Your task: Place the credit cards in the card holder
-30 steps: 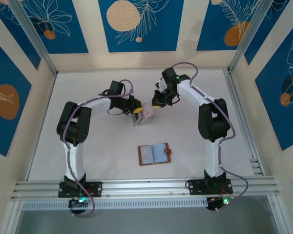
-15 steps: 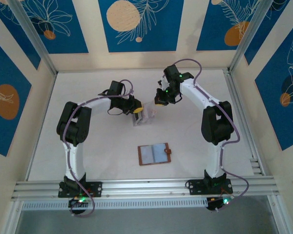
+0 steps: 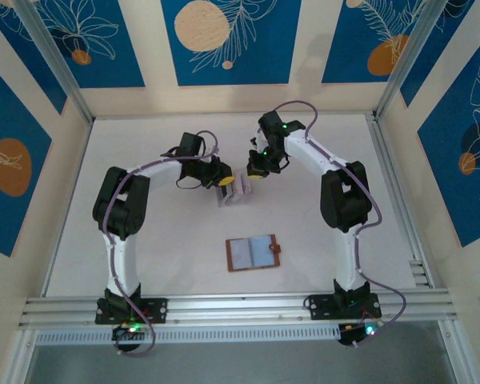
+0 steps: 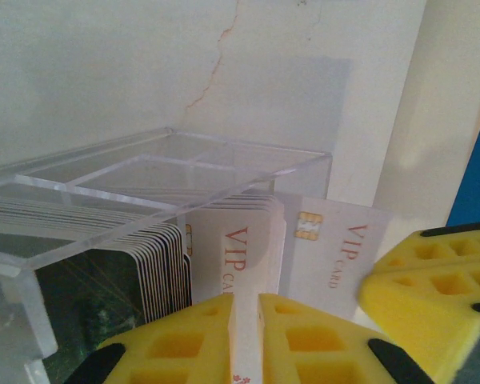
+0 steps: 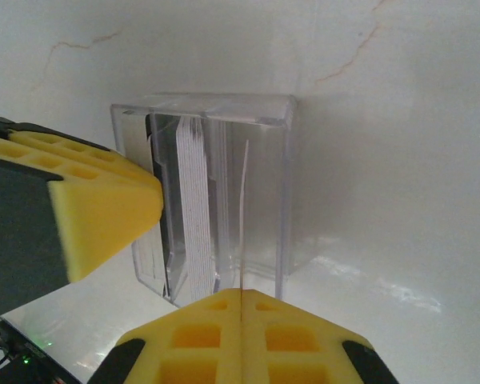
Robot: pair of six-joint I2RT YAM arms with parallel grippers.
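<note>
- left gripper [image 4: 246,310] clamped on the clear stand's [image 4: 144,186] side wall.
- right gripper [image 5: 242,302] pinched one credit card [image 5: 242,216], upright in the stand.
- card holder [image 3: 254,253] lay open, well apart.

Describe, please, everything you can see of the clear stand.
The stand is a clear plastic box, open on top, with inner dividers, upright on the white table. It holds a row of cards standing on edge. The left gripper grips one end; the right gripper, shut on one card, is right by it.
</note>
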